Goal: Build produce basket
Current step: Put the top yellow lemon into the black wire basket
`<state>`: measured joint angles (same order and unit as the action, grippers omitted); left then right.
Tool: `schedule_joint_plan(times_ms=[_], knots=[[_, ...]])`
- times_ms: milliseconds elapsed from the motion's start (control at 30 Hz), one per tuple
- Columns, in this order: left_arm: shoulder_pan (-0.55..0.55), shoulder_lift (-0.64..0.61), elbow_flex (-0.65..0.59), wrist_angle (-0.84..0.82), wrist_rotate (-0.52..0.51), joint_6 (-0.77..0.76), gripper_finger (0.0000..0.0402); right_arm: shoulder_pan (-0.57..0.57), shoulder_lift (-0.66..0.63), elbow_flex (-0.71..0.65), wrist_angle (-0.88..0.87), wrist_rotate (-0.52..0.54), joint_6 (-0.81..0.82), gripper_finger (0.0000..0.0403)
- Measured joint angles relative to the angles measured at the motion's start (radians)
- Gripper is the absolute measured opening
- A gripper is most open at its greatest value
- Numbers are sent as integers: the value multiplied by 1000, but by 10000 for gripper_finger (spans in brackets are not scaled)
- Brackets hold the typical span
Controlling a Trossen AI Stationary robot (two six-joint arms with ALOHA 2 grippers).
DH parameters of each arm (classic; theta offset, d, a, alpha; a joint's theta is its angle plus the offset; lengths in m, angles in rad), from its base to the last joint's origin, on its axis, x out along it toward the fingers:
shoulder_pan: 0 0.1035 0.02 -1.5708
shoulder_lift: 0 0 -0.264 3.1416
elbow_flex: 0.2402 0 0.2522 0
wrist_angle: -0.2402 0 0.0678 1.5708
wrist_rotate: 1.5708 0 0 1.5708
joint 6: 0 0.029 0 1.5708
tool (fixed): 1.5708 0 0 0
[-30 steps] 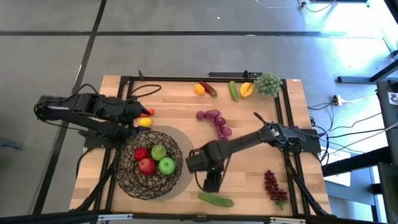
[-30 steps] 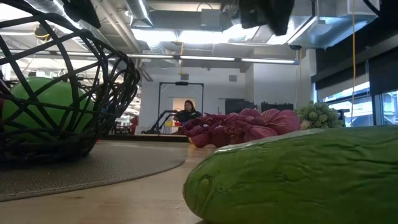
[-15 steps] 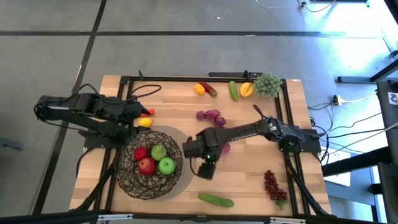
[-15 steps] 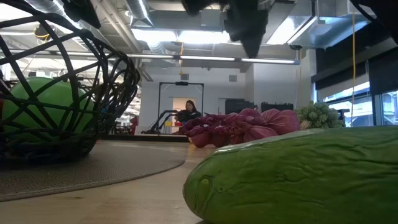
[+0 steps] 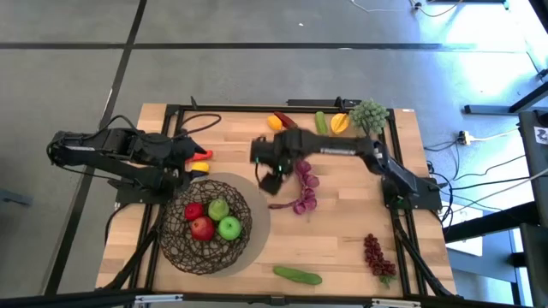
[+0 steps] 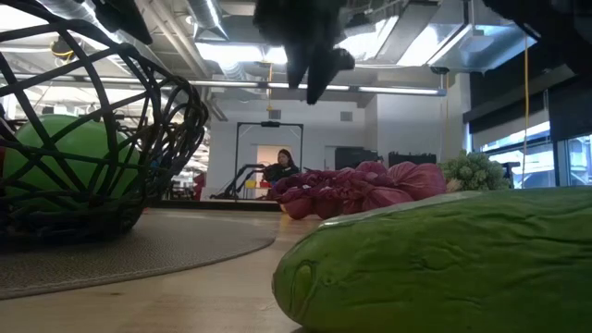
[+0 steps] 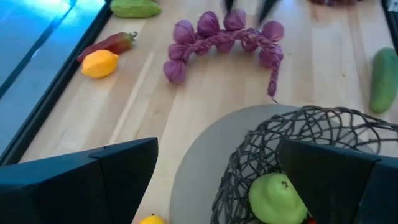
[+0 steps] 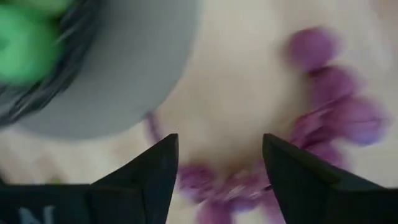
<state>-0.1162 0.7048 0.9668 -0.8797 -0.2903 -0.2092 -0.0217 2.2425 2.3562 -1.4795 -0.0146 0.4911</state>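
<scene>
The right gripper (image 5: 267, 180) is held up above the table, just beside the string of purple onions. Its two fingers are spread apart and nothing is held between them. In the right wrist view the purple onions (image 8: 323, 118) are seen past the two dark fingers (image 8: 149, 171), with wood showing in the gap. In the low view the gripper (image 6: 310, 69) is seen hanging high over the onions (image 6: 356, 190).

The left gripper (image 5: 190, 156) is kept at the left side of the table, near a yellow fruit (image 5: 199, 168). Its fingers are wide apart and empty.

The basket (image 5: 205, 224) is set on a round grey mat (image 5: 257, 218) toward the front left of the table (image 5: 342, 222). Two red apples (image 5: 202, 228), one green apple and one green pear (image 5: 229, 228) are seen inside it. The green pear (image 7: 277, 198) is seen through the wire in the left wrist view.

More produce is laid on the wood. A green cucumber (image 5: 297, 275) is found near the front edge. A dark-red grape bunch (image 5: 377, 255) is placed at the front right. Along the far edge a yellow fruit and a red chili (image 5: 285, 121), a small cucumber (image 5: 321, 124), an orange fruit (image 5: 340, 123) and a green broccoli head (image 5: 370, 115) are lined up.
</scene>
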Motion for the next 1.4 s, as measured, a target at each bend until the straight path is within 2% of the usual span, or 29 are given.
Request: schedule_joint_plan(times_ms=[100,367,533,700,867,1133,1400], knots=[[0,0,0,2,-40,-34,324,-92,0,0,25,14,-37,225],[1,3,0,2,-171,-103,324,-325,0,-1,241,0,-75,225],[9,11,0,8,-219,-104,324,-411,7,-25,327,-20,-114,225],[48,10,0,7,-223,-102,324,-441,53,-25,363,-64,-189,225],[81,7,0,5,-223,-95,324,-441,100,-25,378,-84,-190,225],[93,8,0,-2,-202,-73,324,-456,203,-25,383,-53,-179,225],[93,8,0,-2,-190,-72,324,-464,232,-25,395,46,-183,225]])
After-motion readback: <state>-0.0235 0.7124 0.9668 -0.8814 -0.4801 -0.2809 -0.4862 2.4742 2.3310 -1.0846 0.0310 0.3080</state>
